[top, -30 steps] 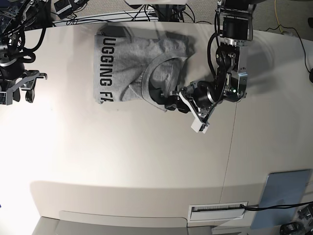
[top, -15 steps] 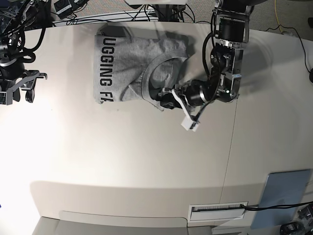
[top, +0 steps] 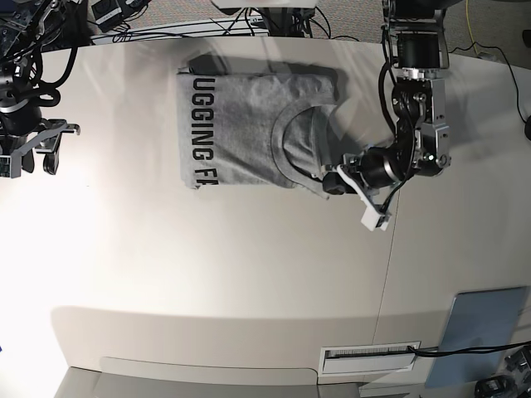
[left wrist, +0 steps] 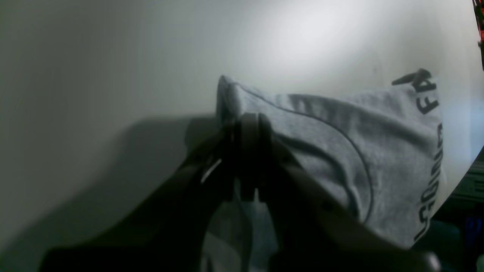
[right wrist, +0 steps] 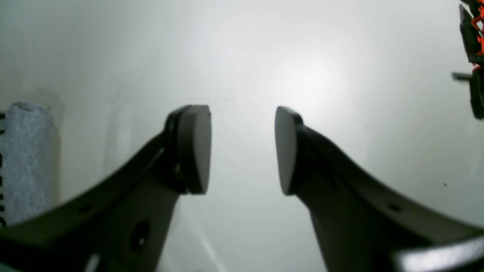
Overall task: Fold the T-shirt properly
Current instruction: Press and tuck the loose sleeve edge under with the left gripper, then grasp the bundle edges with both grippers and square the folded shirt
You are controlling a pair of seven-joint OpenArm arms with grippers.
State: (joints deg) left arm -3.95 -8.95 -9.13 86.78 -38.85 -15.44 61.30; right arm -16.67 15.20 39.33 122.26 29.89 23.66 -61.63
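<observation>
On the pale desk [top: 249,265], the heather-grey cotton T-shirt [top: 249,124] with black block lettering lies bunched near the far edge. Clamped on its corner is the left hand [top: 334,181]; the right hand [top: 33,153] hangs well apart, parted and empty.

Bench [top: 207,274] bare in front of shirt [top: 241,128]; right gripper [top: 31,149] well apart, open bench between

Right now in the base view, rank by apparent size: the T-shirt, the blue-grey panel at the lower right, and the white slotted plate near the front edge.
1. T-shirt, clearly the largest.
2. Blue-grey panel.
3. White slotted plate, smallest; it and the panel sit nearer the camera's bottom edge, so true sizes are unsure.
</observation>
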